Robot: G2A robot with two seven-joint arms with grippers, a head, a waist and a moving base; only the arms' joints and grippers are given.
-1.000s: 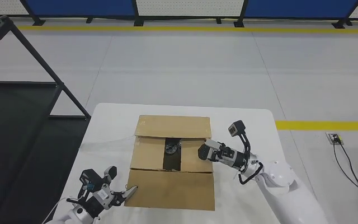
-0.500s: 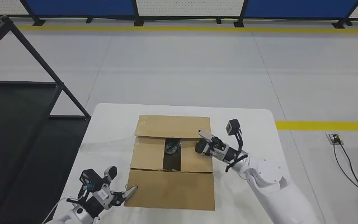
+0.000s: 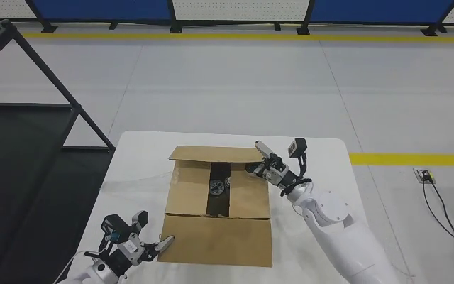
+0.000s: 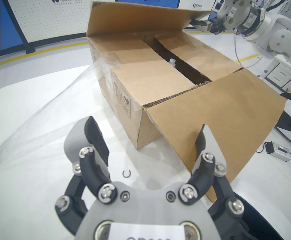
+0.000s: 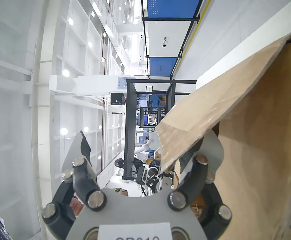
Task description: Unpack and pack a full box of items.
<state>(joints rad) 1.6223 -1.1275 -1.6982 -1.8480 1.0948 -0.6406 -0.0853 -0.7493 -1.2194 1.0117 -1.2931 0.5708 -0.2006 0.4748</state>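
A brown cardboard box (image 3: 191,206) stands mid-table with its inner flaps nearly shut, leaving a dark slot where round items (image 3: 218,187) and a white cap (image 4: 172,61) show. My right gripper (image 3: 255,157) is at the far right corner, open, with the raised far flap (image 3: 213,153) resting on one finger (image 5: 204,147); the flap's corner (image 5: 181,141) sits between the fingers. My left gripper (image 3: 162,243) is open low beside the near left corner, next to the near flap (image 4: 216,118), which hangs outward. In the left wrist view the right gripper (image 4: 204,23) shows under the far flap (image 4: 136,20).
The white table (image 3: 142,163) carries a clear plastic sheet (image 4: 56,102) left of the box. A small C-shaped ring (image 4: 126,173) lies on the table just before my left gripper (image 4: 147,141). A black frame (image 3: 42,78) stands off the table's left.
The right gripper moved toward the far edge and tipped the far flap up from lying flat, uncovering more of the slot. The left arm stayed put.
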